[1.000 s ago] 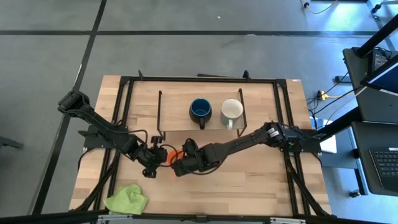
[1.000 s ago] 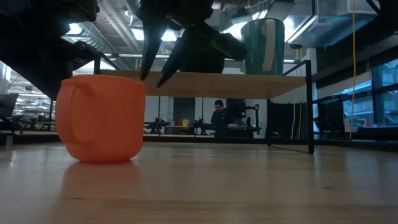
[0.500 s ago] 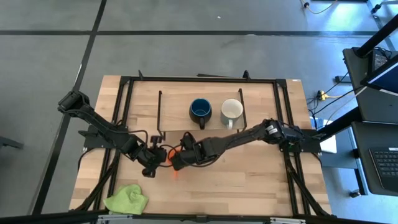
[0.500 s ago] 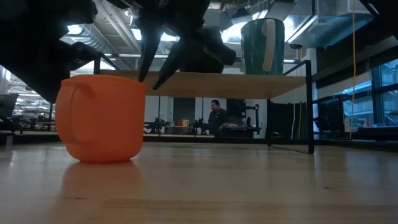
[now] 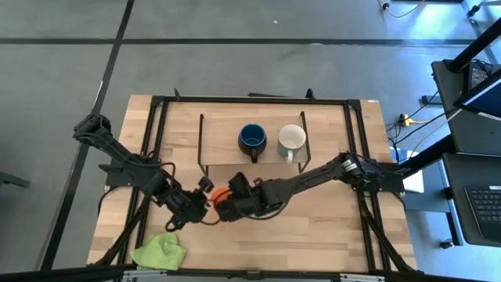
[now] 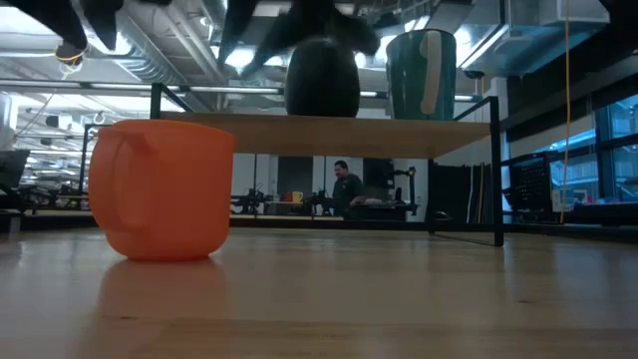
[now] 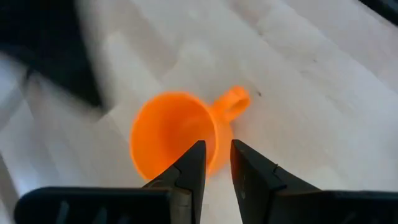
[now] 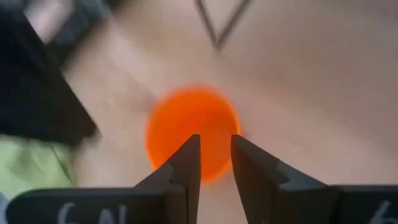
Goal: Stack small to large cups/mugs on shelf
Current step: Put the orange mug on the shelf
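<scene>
So far two of the three mugs are sitting on the shelf (image 5: 227,135): the dark blue mug (image 5: 252,139) and the white mug (image 5: 292,140) are standing side by side at its middle and near its right end, apart from each other, with the left part of the board lying bare. Remaining is the orange mug (image 6: 159,188), which is standing upright on the desk (image 5: 329,227) just in front of the shelf, so by my judgement the smallest piece is still waiting to be lifted into that free spot. Both arms are meeting over it: the left end effector (image 7: 214,163) is hovering above the mug's rim with its fingers set narrowly apart and holding nothing, and the right end effector (image 8: 214,155) is hanging over the mug's mouth, likewise slightly parted and empty. A lime-green cloth (image 5: 160,251) is lying near the desk's near-left corner, well apart from the mugs. The desk is showing pale wood inside a black metal frame, standing on a grey floor, and beyond it a person (image 6: 346,185) is sitting far back in a workshop-like room under ceiling lights.
</scene>
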{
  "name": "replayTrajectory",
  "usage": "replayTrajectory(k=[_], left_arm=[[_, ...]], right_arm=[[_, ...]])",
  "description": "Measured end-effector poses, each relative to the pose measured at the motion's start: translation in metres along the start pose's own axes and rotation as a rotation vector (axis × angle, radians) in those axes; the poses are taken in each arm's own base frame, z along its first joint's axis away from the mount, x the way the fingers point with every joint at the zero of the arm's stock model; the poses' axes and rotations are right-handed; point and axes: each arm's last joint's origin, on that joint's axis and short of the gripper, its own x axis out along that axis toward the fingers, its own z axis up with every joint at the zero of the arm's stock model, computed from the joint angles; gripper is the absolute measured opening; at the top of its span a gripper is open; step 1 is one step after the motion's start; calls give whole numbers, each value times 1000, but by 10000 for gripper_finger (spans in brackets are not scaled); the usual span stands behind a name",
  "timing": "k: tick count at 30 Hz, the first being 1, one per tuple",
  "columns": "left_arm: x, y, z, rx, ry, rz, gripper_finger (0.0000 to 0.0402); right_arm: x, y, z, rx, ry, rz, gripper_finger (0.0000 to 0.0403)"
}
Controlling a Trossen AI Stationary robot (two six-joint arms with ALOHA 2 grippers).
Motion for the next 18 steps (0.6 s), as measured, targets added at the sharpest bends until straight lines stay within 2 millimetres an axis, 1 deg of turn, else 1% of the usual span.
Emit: replayTrajectory(k=[3,5,9,12,14,16,18], left_arm=[[-1,-1,1,174,-7,-2,69],[2,-2,2,251,-1,-11,69],[16,1,1,367,30,-56,69],[31,5,-1,410,74,-82,69],[38,8,-3,418,97,-88,69],[41,11,-4,410,107,-87,69],[42,14,-5,394,98,-114,69]], right_arm=[[-33,3,7,9,-164,8,91],[-57,5,8,13,-259,16,91],[-106,3,12,28,-392,45,91],[-135,-4,18,47,-470,49,91],[-153,-9,21,62,-510,53,91],[-167,-14,22,63,-540,55,91],[-176,-16,21,59,-552,59,91]])
